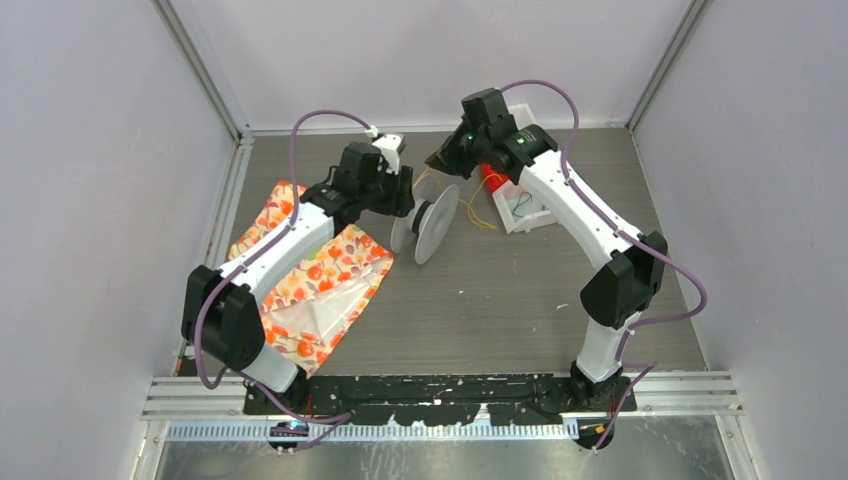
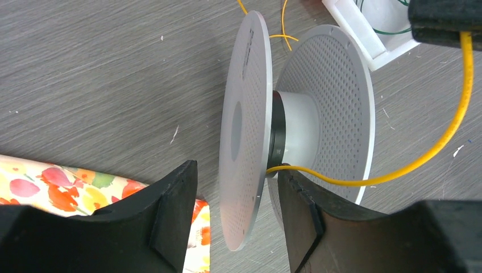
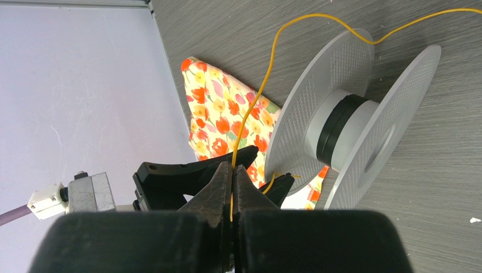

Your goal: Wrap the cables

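Now your right hand (image 3: pixel 232 170) clamps the yellow cable (image 3: pixel 250 111) beside the spool (image 2: pixel 298 119); your left hand (image 2: pixel 236 173), fingers (image 2: pixel 170 210) apart, straddles one disc (image 2: pixel 241 142).

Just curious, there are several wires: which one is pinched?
The yellow cable, clamped in the right gripper; the green wire lies in the white tray.

The cable (image 2: pixel 467 68) was yellow; the spool (image 2: pixel 335 74) pale grey, dotted, black-banded; the cloth (image 3: pixel 219 111) orange-flowered; the table (image 2: pixel 113 68) grey-grained.

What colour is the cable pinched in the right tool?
Yellow-orange; the cable shows best in the right wrist view.
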You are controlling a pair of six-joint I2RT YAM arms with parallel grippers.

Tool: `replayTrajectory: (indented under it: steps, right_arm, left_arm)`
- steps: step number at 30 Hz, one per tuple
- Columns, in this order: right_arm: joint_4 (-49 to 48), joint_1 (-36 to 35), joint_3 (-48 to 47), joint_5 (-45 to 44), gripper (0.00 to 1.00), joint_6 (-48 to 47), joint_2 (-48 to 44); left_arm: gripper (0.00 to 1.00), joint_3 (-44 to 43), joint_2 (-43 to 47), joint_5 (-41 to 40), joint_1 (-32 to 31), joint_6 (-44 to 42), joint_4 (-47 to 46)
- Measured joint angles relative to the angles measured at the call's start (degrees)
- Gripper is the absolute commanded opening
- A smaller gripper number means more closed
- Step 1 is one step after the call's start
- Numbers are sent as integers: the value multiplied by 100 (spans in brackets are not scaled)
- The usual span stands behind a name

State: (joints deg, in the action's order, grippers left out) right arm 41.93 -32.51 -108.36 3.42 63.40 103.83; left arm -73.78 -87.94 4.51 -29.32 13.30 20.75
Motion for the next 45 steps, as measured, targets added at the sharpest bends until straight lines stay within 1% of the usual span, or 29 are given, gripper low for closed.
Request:
replayTrajectory:
  steps: [6,12,18,30,41,43,45]
  right_arm:
    - [-22,17,7,20,1,22,0]
    - [-61,61,76,48,1,83,0]
    - [-131,103,177,107,0,144,0]
    - [-238,168,354,140,1,192,-24]
    - [-409,365,710,214,1,341,-225]
    - [-470,420,802,234,1,385,-289]
    - [-501,461,881,262,1,424,-334]
  left_arm:
    - [54,63,0,-52,-57,7,-138]
    - [52,404,0,-120,-118,4,-308]
    - [47,525,2,-170,-136,4,-356]
    - [34,560,9,-199,-136,92,-573]
    - [33,612,13,-190,-138,133,-638]
    - [30,625,15,-188,-138,138,-638]
    - [24,649,35,-184,-138,155,-643]
